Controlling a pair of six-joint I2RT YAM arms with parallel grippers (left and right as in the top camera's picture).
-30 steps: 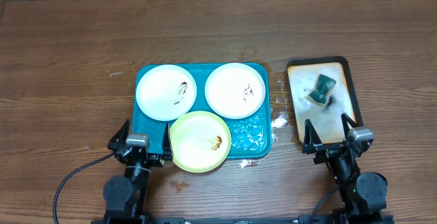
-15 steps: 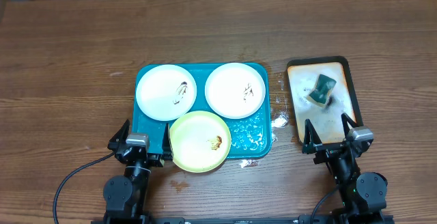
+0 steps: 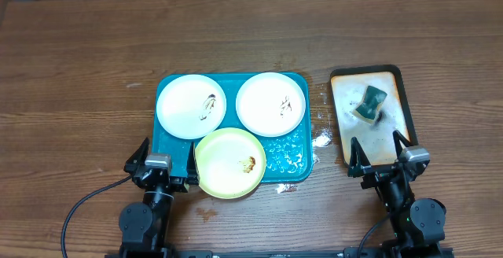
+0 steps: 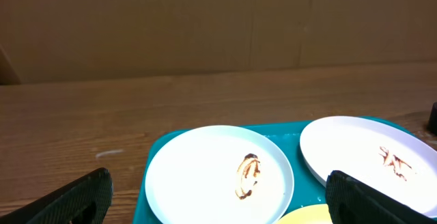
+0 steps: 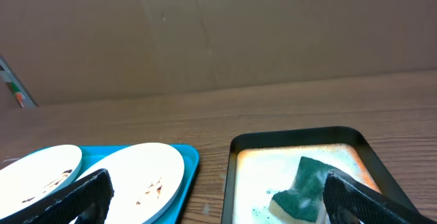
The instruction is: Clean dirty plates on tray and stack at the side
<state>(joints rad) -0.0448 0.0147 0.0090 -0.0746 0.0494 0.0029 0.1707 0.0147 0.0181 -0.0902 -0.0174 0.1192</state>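
One bench [image 3: 78,69] carries two trays: the teal tray [image 3: 295,160], wet and soapy, and a smaller tan tray [image 3: 391,144] to its right. Three plates [image 3: 191,106] lie on the teal tray, two white at the back and one yellow-green overhanging its near rim, each smeared brown. They look light, stiff and probably slippery, so the raised edge seems the best hold. One sponge [image 3: 371,103] lies in the tan tray. Both the left jaws and right jaws stand spread, empty.

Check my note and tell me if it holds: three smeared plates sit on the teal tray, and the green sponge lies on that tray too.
Not quite. The green sponge lies on the smaller black-rimmed tray, not the teal tray; the overhead view shows it. The three smeared plates do sit on the teal tray.
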